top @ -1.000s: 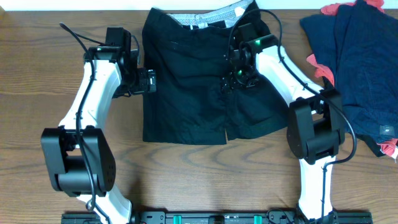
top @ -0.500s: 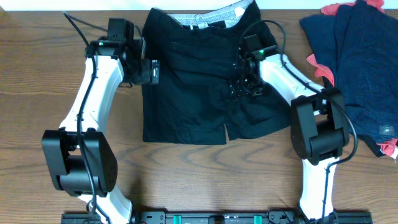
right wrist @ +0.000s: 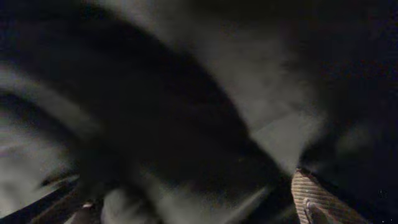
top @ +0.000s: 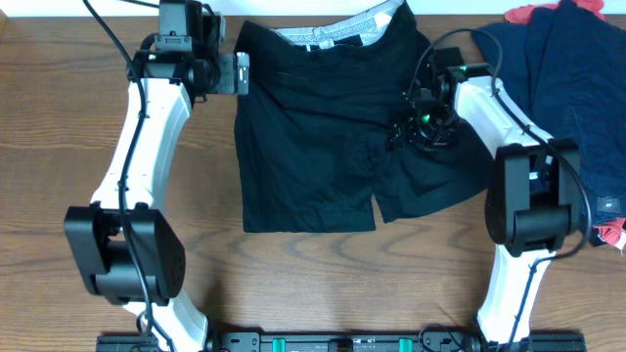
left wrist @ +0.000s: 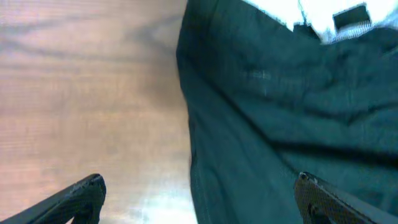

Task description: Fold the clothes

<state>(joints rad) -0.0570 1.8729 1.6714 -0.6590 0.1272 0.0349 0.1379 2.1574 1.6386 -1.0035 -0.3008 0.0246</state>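
From overhead, the shorts [top: 313, 117] lie flat at the far middle of the tabletop [top: 59, 117]. The waistband is at the far edge. The left claw [top: 242, 73] hangs released beside their far left corner, and the right claw [top: 409, 132] is over the right leg.

Left wrist: the left claw [left wrist: 199, 186] straddles the shorts' [left wrist: 280, 124] left hem, fingers spread and holding nothing. The cloth looks light, limp and wrinkle-prone, so corners and the thicker waistband are the best places to pinch.

Right wrist: blurred dark cloth [right wrist: 186, 124]; the right claw [right wrist: 186, 193] appears spread, with no grip evident.

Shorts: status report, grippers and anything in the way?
Left gripper open beside waist corner. Right gripper open over cloth. Shorts spread flat, unfolded. Clothes pile far right, not obstructing.
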